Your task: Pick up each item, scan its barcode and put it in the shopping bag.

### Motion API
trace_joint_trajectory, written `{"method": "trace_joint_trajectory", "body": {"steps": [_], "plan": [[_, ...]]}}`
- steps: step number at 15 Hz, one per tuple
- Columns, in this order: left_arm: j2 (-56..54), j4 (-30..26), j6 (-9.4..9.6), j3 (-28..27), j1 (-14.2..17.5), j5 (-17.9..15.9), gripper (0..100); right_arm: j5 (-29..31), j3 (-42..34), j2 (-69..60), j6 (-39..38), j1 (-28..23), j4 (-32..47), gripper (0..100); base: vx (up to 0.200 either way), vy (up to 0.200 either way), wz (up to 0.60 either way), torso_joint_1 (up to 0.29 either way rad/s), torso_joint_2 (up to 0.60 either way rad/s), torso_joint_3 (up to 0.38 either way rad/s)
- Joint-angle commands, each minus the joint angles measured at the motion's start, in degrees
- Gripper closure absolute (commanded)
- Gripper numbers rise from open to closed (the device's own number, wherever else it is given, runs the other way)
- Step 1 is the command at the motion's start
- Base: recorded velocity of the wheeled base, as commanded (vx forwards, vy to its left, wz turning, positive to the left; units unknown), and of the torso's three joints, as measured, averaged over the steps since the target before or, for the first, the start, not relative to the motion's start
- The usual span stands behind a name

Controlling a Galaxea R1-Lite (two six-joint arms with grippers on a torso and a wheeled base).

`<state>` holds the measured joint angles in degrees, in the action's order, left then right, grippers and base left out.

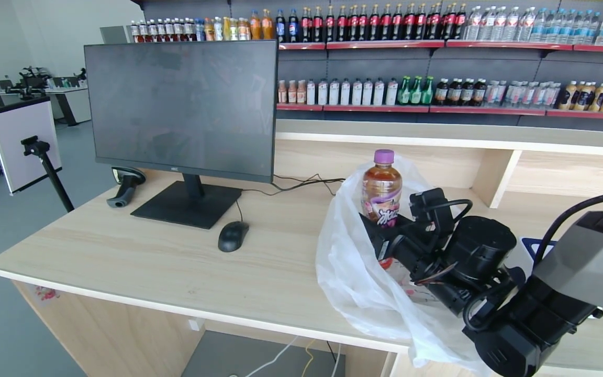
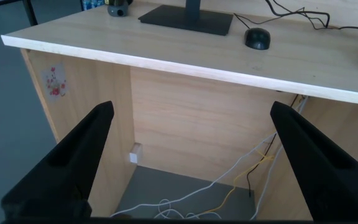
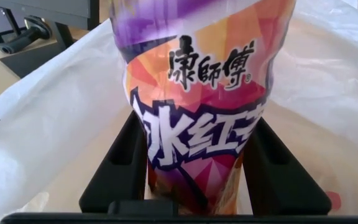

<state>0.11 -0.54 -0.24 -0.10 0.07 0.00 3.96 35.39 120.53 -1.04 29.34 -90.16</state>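
A tea bottle [image 1: 381, 187] with a purple cap and a purple-orange label stands upright in the mouth of the clear plastic shopping bag [image 1: 356, 283] on the wooden counter. My right gripper [image 1: 380, 230] is shut on the bottle's lower body, and its black fingers [image 3: 126, 165] press both sides of the bottle's label [image 3: 197, 124]. The left gripper [image 2: 191, 155] hangs open in front of the counter's front edge, nothing between its fingers. A handheld barcode scanner [image 1: 123, 188] lies at the monitor's left, far from the bottle.
A dark monitor [image 1: 181, 110] on a black stand and a black mouse [image 1: 232, 235] occupy the counter's left half, with cables behind. A raised wooden ledge [image 1: 453, 139] runs along the back; drink shelves [image 1: 437, 47] stand beyond. Cables hang under the counter [image 2: 241, 180].
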Motion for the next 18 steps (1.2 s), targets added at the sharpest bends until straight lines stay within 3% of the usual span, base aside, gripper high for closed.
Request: {"method": "trace_joint_trajectory", "body": {"steps": [1, 9, 10, 18], "plan": [[-0.02, 0.01, -0.02, 0.01, 0.01, 0.00, 0, -0.01, -0.67, 0.15, 0.07, 0.01, 0.16, 100, 0.000, 0.000, 0.00, 0.000, 0.00, 0.000], [-0.02, 0.01, -0.02, 0.01, 0.01, 0.00, 0, -0.09, -2.69, -0.21, -0.02, 0.80, 0.16, 100, 0.000, 0.000, 0.00, 0.000, 0.00, 0.000], [-0.02, 0.01, -0.02, 0.01, 0.01, 0.00, 0, -0.09, -2.69, -0.21, -0.02, 0.98, 0.16, 0, 0.000, 0.000, 0.00, 0.000, 0.00, 0.000], [-0.02, 0.01, -0.02, 0.01, 0.01, 0.00, 0, -0.09, -4.01, -3.90, -0.11, 1.07, 0.16, 0, 0.000, 0.000, 0.00, 0.000, 0.00, 0.000]]}}
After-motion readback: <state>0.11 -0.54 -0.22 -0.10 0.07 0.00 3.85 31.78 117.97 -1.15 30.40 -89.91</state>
